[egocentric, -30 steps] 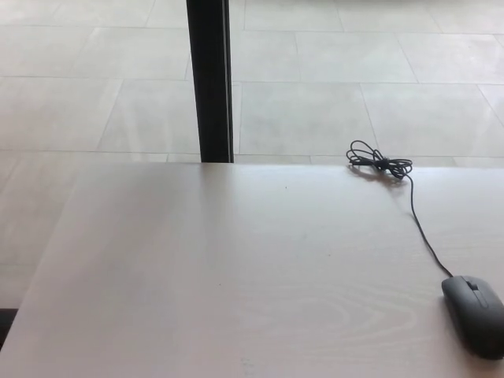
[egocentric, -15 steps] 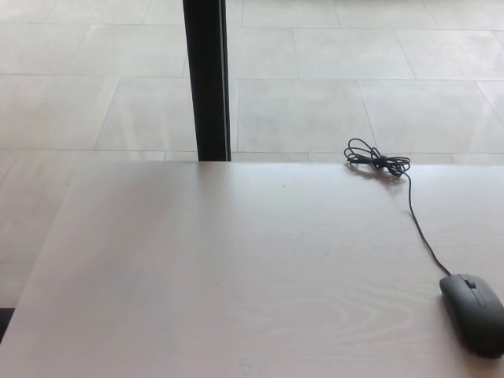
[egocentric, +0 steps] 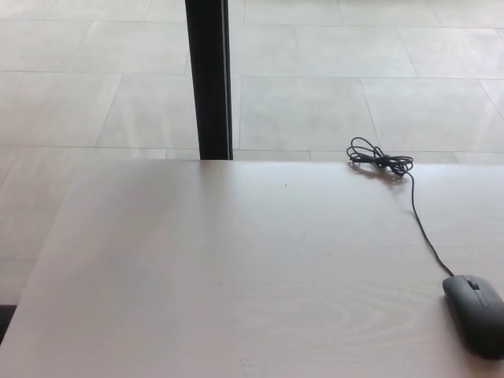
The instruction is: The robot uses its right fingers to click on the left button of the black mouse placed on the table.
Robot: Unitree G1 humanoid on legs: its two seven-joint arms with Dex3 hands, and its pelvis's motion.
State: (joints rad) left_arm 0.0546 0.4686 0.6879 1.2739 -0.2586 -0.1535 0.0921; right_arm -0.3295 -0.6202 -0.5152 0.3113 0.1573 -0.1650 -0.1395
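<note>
Neither hand of the robot shows in the head view, so I cannot tell whether the fingers of the right one are spread or pressed together; the same holds for the left one. What shows is the pale wooden table point(egocentric: 236, 268), almost bare, with the black mouse point(egocentric: 476, 313) lying at its right side, near the bottom right corner of the picture and close to the front edge. Its body is partly cut by the picture border. The nose of the mouse points away from the robot and a little to the left, and the scroll wheel shows as a small dark slot between the two buttons. The left button point(egocentric: 460, 290) is the half on the picture's left of that wheel. From the nose the thin cable point(egocentric: 422, 228) runs up across the table to a small coiled bundle point(egocentric: 379, 161) at the far edge. Behind the table stands a dark post point(egocentric: 209, 79) on the tiled floor point(egocentric: 354, 87).

I judge that the task is at its very start: the reach is not yet made and the button is not touched. The next move asks the right arm to come in from the right side, over the mouse, and to lower one fingertip on the left half only (not on the wheel). A light press should be enough, since the mouse is light and may slide.
</note>
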